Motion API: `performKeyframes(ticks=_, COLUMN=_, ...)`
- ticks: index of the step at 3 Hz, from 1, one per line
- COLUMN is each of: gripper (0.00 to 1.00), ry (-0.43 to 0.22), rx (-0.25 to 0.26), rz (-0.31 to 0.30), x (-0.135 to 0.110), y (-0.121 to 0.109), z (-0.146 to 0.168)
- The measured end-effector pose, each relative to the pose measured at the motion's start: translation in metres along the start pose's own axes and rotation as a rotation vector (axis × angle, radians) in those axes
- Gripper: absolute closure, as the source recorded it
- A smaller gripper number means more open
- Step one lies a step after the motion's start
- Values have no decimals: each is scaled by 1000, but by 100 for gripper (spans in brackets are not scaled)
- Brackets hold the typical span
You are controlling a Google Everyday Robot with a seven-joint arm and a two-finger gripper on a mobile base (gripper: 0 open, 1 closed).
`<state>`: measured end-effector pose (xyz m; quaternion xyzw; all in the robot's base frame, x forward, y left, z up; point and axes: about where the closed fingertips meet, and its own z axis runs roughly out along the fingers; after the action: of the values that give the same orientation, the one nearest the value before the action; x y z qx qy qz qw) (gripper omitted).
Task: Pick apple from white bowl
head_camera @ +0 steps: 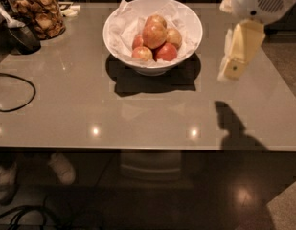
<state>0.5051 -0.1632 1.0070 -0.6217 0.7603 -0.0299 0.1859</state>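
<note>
The white bowl (186,20), lined with crumpled white paper, stands on the far middle of the grey table (138,109). It holds a pile of apples. The largest apple (153,34), golden-orange, sits on top of the pile, with smaller yellow-red ones and a deep-red apple (165,52) around it. My gripper (231,68) hangs above the table's right side, to the right of the bowl and clear of it, pointing down. It holds nothing that I can see.
A glass jar of brown snacks (39,11) stands at the far left, with a dark object (20,35) beside it. A black cable (13,92) loops on the table's left. The table's front edge runs along the lower third.
</note>
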Motion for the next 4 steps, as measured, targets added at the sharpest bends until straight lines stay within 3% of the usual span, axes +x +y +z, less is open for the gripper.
performKeyframes(ticks=1, gripper=0, ry=-52, rx=12, rz=-58, x=-70, y=-61, z=4)
performKeyframes(ticks=2, gripper=0, ry=-77, rx=40, rz=-63, x=-79, y=-69, z=1)
performKeyframes(ticks=4, gripper=0, ry=-151, rx=28, rz=-25, x=-102, y=-95, z=21)
